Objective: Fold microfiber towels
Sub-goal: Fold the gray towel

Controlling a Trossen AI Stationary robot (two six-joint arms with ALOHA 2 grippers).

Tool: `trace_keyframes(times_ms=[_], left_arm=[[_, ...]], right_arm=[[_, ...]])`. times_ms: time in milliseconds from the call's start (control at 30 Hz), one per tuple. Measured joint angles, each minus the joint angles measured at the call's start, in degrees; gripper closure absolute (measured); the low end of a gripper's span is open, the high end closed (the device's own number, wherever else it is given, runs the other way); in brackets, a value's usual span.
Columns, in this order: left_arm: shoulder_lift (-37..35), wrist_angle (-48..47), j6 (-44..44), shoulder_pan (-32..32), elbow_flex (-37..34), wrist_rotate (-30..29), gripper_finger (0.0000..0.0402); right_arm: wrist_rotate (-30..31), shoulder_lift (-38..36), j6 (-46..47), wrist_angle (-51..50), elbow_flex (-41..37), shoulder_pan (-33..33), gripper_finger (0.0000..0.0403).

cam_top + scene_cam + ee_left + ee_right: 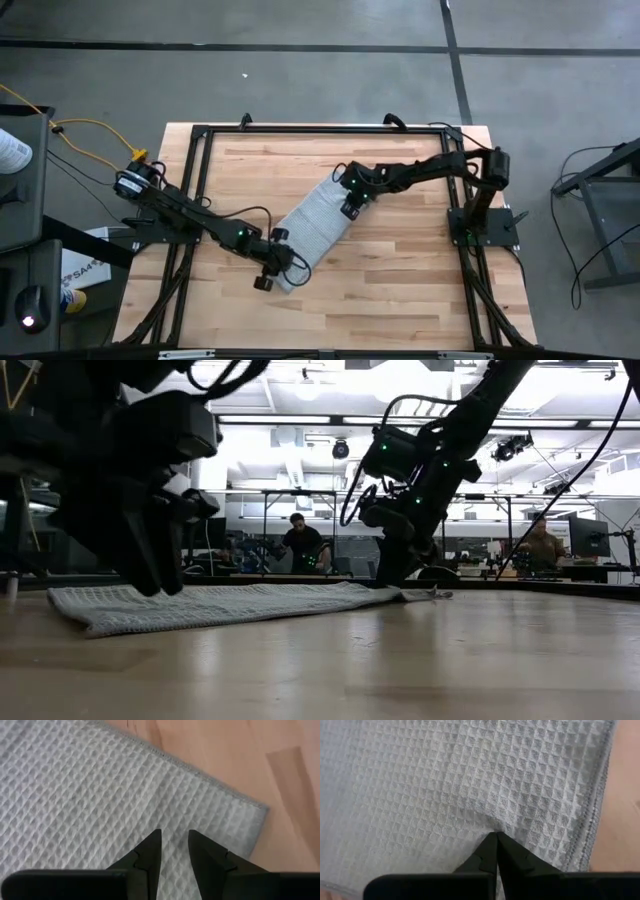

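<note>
**Student:** Where does the towel lie?

**Instructor:** The light grey microfiber towel (312, 232) lies flat as a narrow strip set diagonally across the middle of the wooden table (400, 290). Its waffle weave and stitched hem show in both wrist views.

**Student:** And the two grippers?

**Instructor:** The left gripper (272, 268) stands over the towel's lower-left end, near a corner. Its fingers (150, 851) are parted by a small gap with the tips down at the cloth; nothing is caught between them. The right gripper (352, 208) is at the upper-right end. Its fingers (489, 851) are pressed together, tips on the weave, where a slight pucker shows; whether cloth is pinched cannot be told.

**Student:** What lies beyond the table?

**Instructor:** In the low view, two people (300, 542) sit at distant benches.
</note>
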Motion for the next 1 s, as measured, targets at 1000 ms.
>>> trace_keyframes(times_ms=[1000], left_arm=[[9.36,4.81,5.93,2.27,7.47,4.09,0.0307]], right_arm=[[-2.78,-0.14,-1.60,-7.70,3.49,-0.47,0.0401]])
